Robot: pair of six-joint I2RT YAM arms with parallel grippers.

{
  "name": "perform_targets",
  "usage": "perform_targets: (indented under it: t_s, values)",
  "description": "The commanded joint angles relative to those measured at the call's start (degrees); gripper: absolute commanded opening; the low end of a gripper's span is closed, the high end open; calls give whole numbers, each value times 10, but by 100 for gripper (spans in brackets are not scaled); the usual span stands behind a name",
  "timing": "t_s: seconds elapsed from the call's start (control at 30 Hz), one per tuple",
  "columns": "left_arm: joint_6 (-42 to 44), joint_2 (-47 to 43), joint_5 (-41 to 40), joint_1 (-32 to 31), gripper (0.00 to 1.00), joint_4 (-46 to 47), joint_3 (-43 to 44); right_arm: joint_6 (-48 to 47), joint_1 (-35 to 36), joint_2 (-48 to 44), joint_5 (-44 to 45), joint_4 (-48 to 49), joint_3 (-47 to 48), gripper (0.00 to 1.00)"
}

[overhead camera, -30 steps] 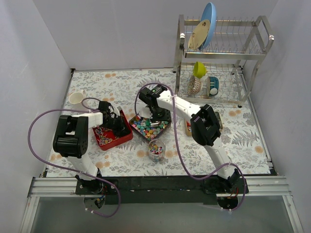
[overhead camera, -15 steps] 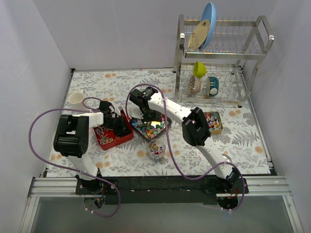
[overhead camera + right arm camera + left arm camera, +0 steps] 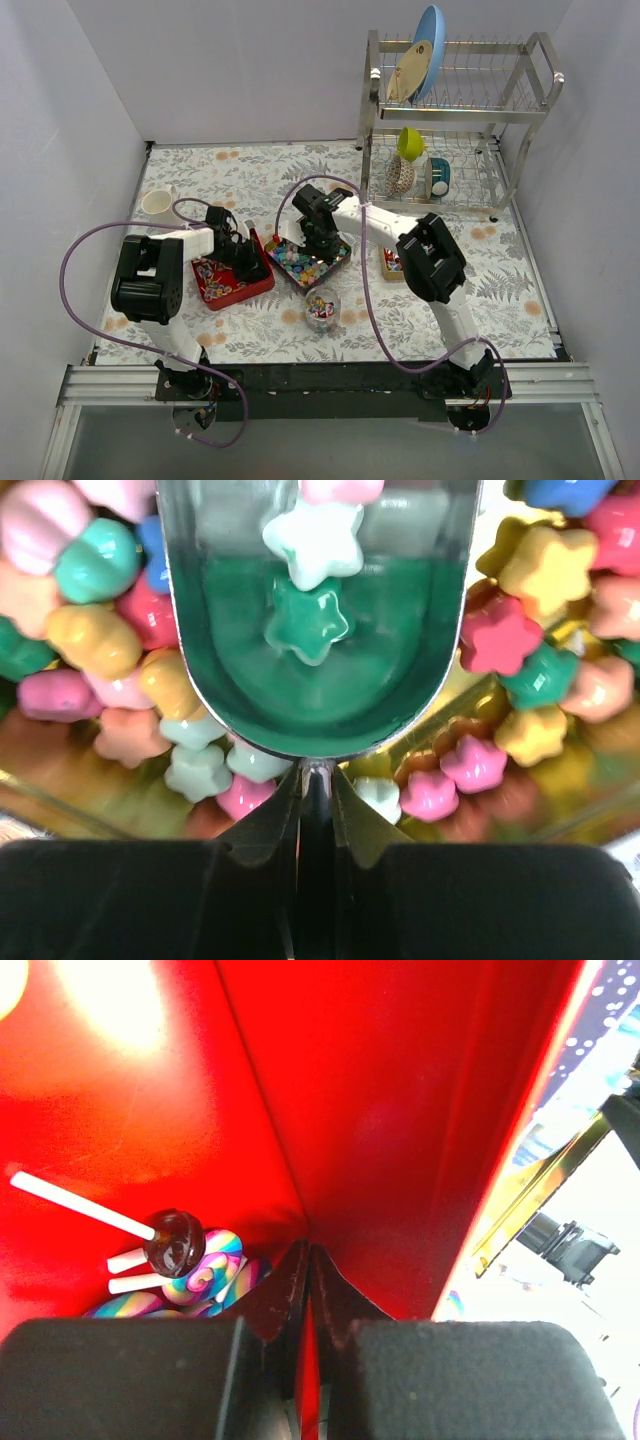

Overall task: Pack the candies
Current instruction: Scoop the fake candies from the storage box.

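Top external view: the right gripper (image 3: 320, 243) hangs over a dark tray (image 3: 345, 259) heaped with candies (image 3: 298, 262), mid-table. Just in front of the tray stands a glass cup (image 3: 321, 308) with more coloured sweets inside. To the tray's left, the left gripper (image 3: 245, 262) sits at the near right corner of a red tin (image 3: 258, 284).

From the right wrist, the fingers are squeezed onto the thin handle of a metal scoop (image 3: 335, 695), whose bowl lies among the star-shaped pastel candies (image 3: 497, 635); a green star and a white one rest inside it.

From the left wrist, the fingers (image 3: 288, 1285) are nearly shut on nothing inside the red tin (image 3: 380, 1110), both by its upright wall. A few swirled lollipops (image 3: 195, 1265) lie in the tin's corner just beside them.
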Motion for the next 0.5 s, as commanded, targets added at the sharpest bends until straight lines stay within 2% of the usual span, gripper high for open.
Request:
perform_targets:
  t_s: [0.0, 0.2, 0.47]
  values:
    - [38, -29, 14, -3, 4, -49, 23, -5, 5, -74, -59, 147, -59, 1]
    - [87, -32, 29, 6, 12, -114, 64, 15, -5, -107, -76, 190, -95, 1]
    - [115, -27, 44, 24, 24, -169, 115, 8, -32, -158, -102, 191, -152, 1]
